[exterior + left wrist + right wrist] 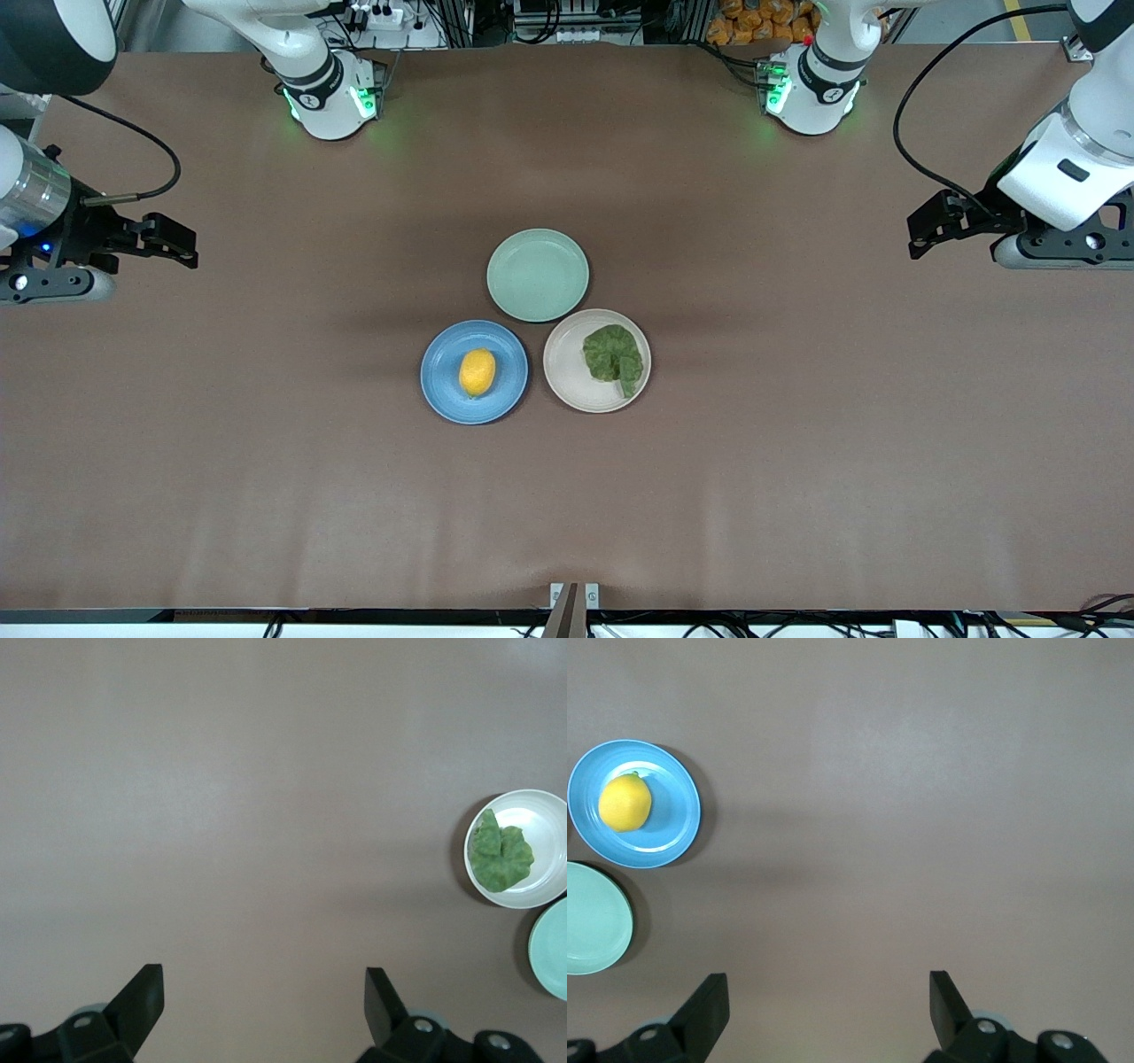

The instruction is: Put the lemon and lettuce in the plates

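there, my left jaws hung spread wide over bare surface at the left arm's end, and my right jaws hung just as spread over the right arm's end, both well apart from the plates. the lemon lay in the blue plate. the lettuce lay flat in the beige plate beside it. the mint-green plate sat just farther from the front camera, between them

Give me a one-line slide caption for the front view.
Lemon on blue plate, lettuce on beige plate, mint plate bare; left gripper and right gripper wait open at the table's ends.
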### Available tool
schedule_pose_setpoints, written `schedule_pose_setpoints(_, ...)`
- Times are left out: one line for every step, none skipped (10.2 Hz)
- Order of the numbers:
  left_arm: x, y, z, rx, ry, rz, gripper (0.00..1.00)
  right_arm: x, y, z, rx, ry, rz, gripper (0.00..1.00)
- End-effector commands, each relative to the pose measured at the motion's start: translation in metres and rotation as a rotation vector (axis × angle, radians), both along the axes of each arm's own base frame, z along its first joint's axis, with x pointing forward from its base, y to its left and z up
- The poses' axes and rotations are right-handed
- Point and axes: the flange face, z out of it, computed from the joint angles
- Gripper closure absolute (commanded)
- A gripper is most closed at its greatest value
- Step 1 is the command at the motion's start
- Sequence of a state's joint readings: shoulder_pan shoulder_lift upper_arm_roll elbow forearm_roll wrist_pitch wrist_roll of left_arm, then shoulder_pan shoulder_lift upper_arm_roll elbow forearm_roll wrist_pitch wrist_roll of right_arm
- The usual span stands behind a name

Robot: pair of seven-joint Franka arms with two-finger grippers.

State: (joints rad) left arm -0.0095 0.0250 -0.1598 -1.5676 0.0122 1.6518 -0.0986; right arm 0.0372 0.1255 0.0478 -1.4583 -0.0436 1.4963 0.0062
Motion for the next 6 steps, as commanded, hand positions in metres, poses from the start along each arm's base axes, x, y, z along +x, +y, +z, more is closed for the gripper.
schedule_pose_setpoints(-0.0037, 0.0059, 0.0059, -0.01, -0.013, -0.017, 0.0, -0.0088, -0.0015, 0.0042, -0.018, 0.019, 0.012, 0.0)
schedule_pose_setpoints(-0.0035, 0.0068, 0.0059, -0.01, -0.013, -0.014, 0.0, -0.0131, -0.0027, 0.0052, -0.02, 0.037, 0.009, 0.0)
schedule_pose_setpoints(-0.0025, 0.0136, 0.0059, -0.01, -0.013, -0.001, 0.0, -0.0153, -0.0029, 0.005, -0.021, 0.051, 0.01, 0.0)
schedule_pose_setpoints(-0.0024, 0.0144, 0.0066, -0.011, -0.014, 0.0, 0.0, -0.0146, -0.0055, 0.0049, -0.021, 0.049, 0.004, 0.0)
schedule_pose_setpoints(-0.0025, 0.0135, 0.0066, -0.012, -0.014, 0.0, 0.0, -0.0111, -0.0061, 0.0038, -0.02, 0.039, 0.003, 0.0)
schedule_pose_setpoints(-0.0027, 0.0152, 0.0075, -0.011, -0.016, 0.002, 0.0, -0.0101, -0.0067, 0.0038, -0.018, 0.031, 0.002, 0.0)
